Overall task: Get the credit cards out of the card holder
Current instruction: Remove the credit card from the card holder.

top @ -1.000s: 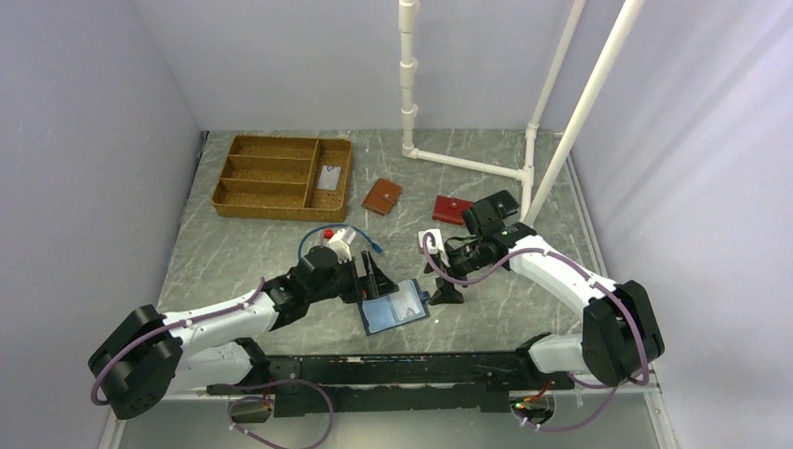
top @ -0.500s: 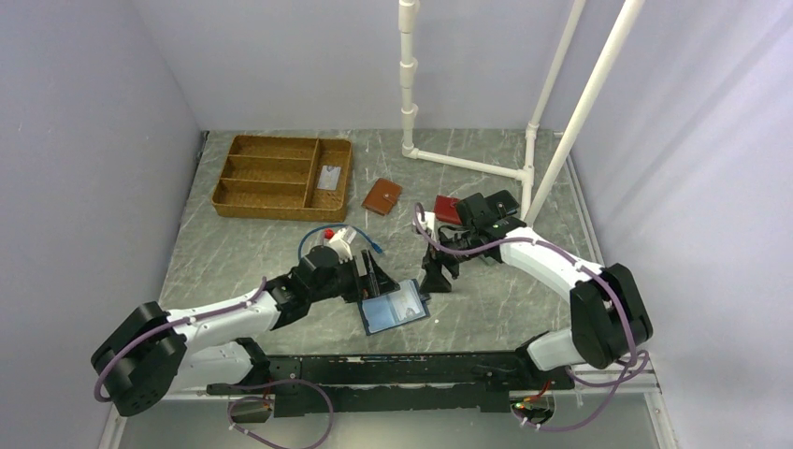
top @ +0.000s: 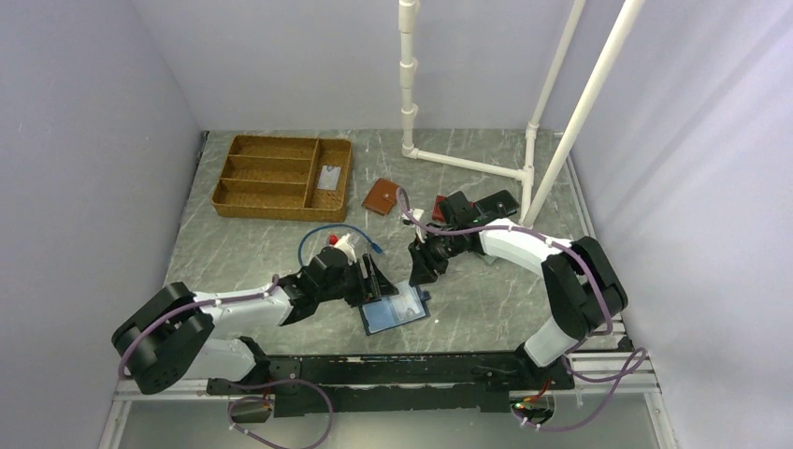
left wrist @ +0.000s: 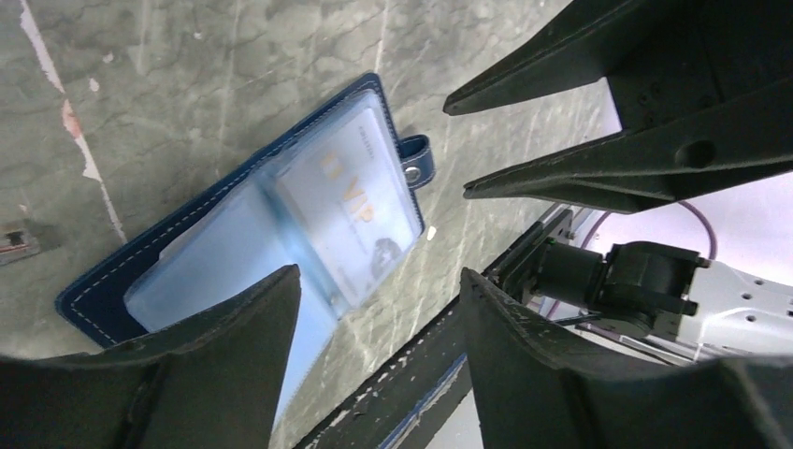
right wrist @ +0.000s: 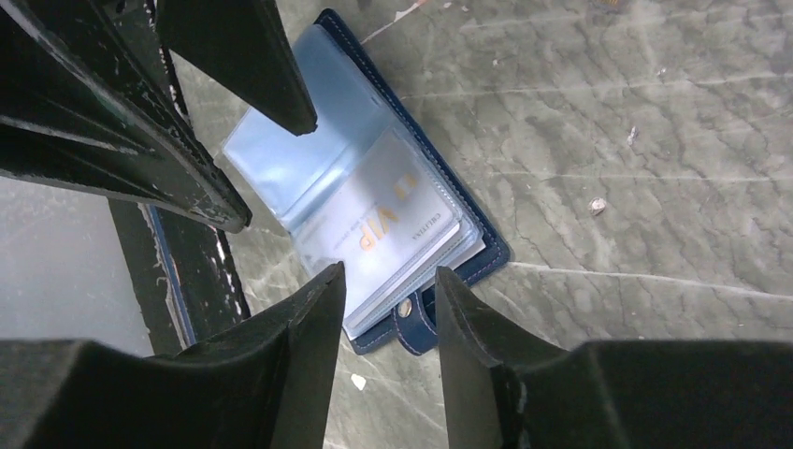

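**Now hovering, not yet gripping**

Right now I am holding my left pincer (top: 372, 276) and my right pincer (top: 423, 267) close together above the card holder (top: 395, 311). Both are released: the jaws are standing apart and nothing is sitting between them. The navy holder is lying open and flat on the grey table (top: 243, 253), near the front edge, with its snap tab (left wrist: 417, 161) pointing to my right side. The credit cards (left wrist: 351, 206) are sitting inside its clear sleeves (right wrist: 281, 159). On top I am seeing one pale card (right wrist: 383, 220) with the letters VIP. From the wrist views I cannot tell if any finger is touching the leather.

I am judging that the step in hand is to pin the holder with one pincer and pull a card with the other. Several things are looking risky to me. The sleeve is glossy and the card is thin, so my grip may be slipping. It may also be closing on the sleeve together with the card, and then the whole holder is lifting with it. If one pincer is not pressing firmly, the holder may be sliding toward the table edge. My two pincers are also working very near each other, so a careless approach may be knocking one into the other.
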